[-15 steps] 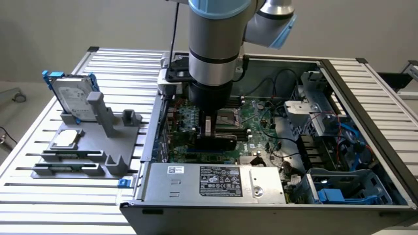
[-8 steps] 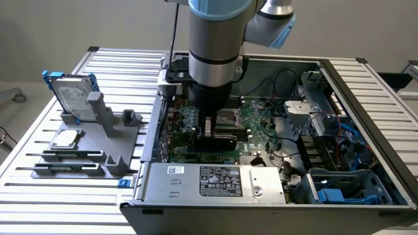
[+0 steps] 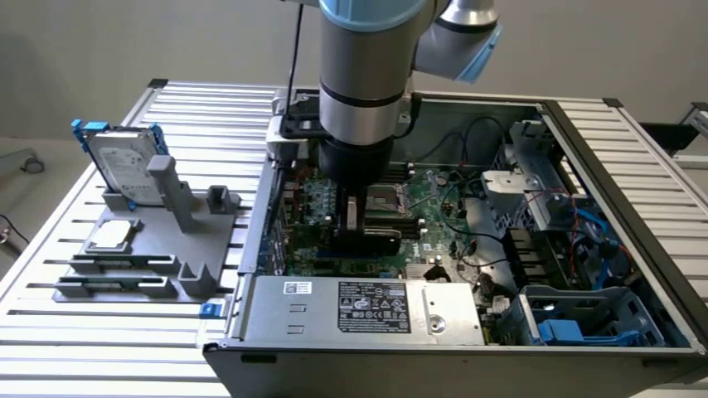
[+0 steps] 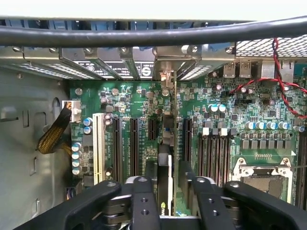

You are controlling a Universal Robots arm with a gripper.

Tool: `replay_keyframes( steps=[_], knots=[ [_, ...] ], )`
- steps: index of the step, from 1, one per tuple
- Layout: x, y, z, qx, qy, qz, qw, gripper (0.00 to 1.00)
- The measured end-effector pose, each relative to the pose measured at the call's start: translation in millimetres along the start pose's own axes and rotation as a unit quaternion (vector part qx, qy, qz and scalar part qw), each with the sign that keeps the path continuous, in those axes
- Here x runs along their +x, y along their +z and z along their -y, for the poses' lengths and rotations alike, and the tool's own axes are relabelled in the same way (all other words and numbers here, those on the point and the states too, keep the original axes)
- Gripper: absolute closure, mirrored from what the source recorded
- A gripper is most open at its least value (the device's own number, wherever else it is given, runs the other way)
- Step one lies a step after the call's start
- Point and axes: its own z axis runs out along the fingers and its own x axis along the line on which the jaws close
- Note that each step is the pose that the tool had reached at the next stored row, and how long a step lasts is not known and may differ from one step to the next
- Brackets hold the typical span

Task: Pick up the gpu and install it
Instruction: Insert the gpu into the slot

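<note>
So the thin gpu card (image 4: 165,165), black shroud on green board, is seen standing edge-on in the green motherboard (image 4: 129,100), right between the pincer's (image 4: 169,191) slightly spread fingers. Nothing's gripped.

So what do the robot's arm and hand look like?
The arm is a silver-grey tube with pale blue joint caps and a black ring; a black cable runs alongside. The hand is black, its flat fingers dotted with screw holes.

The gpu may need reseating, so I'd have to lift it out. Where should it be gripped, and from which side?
Probably grip the gpu by its upper edge, pinching its two flat faces and coming straight down from above. It stands on edge on the motherboard, so that edge is the free one.
</note>
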Motion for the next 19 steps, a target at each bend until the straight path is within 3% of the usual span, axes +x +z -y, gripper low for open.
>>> replay_keyframes(
  steps=[1, 11, 13, 14, 16, 19],
  knots=[
    [-0.1, -2.2, -0.1, -0.0007, 0.000, 0.0001, 1.0000, 0.60],
    [-0.9, -36.0, -1.0, -0.0064, 0.000, 0.0001, 1.0000, 0.62],
    [-1.0, -38.0, -1.1, -0.0067, 0.000, 0.0001, 1.0000, 0.75],
    [-1.0, -38.0, -1.1, -0.0067, 0.000, 0.0001, 1.0000, 0.75],
    [-1.0, -37.9, -1.1, -0.0067, 0.000, 0.0001, 1.0000, 0.87],
    [-1.0, -38.1, -1.1, -0.0067, 0.000, 0.0000, 1.0000, 0.89]
  ],
)
